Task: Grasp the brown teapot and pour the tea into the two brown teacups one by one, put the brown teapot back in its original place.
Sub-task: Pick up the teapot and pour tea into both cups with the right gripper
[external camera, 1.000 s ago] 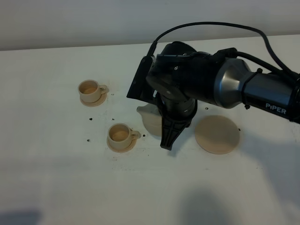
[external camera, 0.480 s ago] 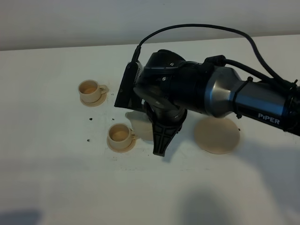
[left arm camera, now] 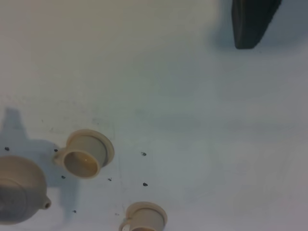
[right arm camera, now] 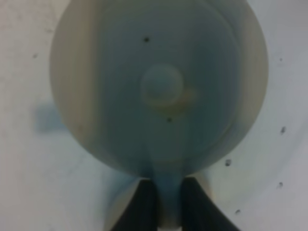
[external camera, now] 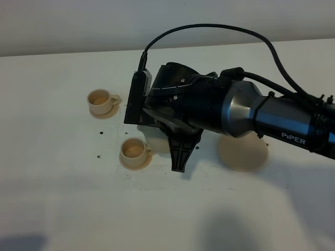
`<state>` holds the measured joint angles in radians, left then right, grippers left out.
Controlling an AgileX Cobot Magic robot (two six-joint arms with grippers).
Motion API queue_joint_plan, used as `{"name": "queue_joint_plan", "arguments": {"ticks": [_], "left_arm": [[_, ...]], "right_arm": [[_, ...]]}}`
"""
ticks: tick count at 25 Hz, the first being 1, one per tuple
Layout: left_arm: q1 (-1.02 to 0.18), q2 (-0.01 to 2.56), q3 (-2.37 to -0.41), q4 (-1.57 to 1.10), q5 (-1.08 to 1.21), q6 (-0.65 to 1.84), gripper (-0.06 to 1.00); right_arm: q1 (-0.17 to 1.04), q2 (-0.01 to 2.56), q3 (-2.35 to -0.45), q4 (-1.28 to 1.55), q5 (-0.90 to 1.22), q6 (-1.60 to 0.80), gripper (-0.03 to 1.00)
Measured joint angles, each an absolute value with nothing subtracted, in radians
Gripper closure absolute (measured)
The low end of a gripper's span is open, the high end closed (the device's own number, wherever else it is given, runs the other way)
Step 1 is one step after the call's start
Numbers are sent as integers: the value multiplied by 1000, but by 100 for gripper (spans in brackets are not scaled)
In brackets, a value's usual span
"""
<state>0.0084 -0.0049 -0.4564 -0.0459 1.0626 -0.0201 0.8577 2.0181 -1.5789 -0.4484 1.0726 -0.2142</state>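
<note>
White desk (external camera: 63, 198) under everything. Right arm (external camera: 251, 112), black and silver, stretched in from 3 o'clock across the middle of the exterior high view, wrist bent down over the desk centre. Right end effector (right arm camera: 168, 187) clenched on the loop handle of the teapot (right arm camera: 161, 86), black fingers (right arm camera: 144, 207) tight against the handle from both sides in the right wrist view. Teapot there seen from straight above, lid on, knob in the middle. In the exterior high view mostly hidden under the wrist, only a pale sliver showing at 3 o'clock of the near cup, between that cup and the big saucer. On or off the desk: cannot tell. Big saucer (external camera: 243, 151) flat on the desk at 3 o'clock of the teapot, top edge behind the arm. Near cup (external camera: 133, 150) upright on a small saucer (external camera: 125, 163), handle toward 3 o'clock, just beside the teapot. Far cup (external camera: 100, 99) upright on a second small saucer (external camera: 107, 113), handle toward 3 o'clock, at 11 o'clock of the near cup, apart. Dark block (left arm camera: 252, 21) at the edge of the left wrist view, blurred, a fingertip of the left end effector. Dark specks (external camera: 100, 134) scattered on the desk around the cups. Left end effector otherwise out of every view, state impossible to tell.
</note>
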Motion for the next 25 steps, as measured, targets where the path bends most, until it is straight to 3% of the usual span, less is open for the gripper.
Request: {"name": "queue_joint_plan", "arguments": {"ticks": [25], "left_arm": [[8,-5,-456,-45,1063,-20,40]], "right_arm": [[911,2087,-1590,-666,1061,-188,86]]}}
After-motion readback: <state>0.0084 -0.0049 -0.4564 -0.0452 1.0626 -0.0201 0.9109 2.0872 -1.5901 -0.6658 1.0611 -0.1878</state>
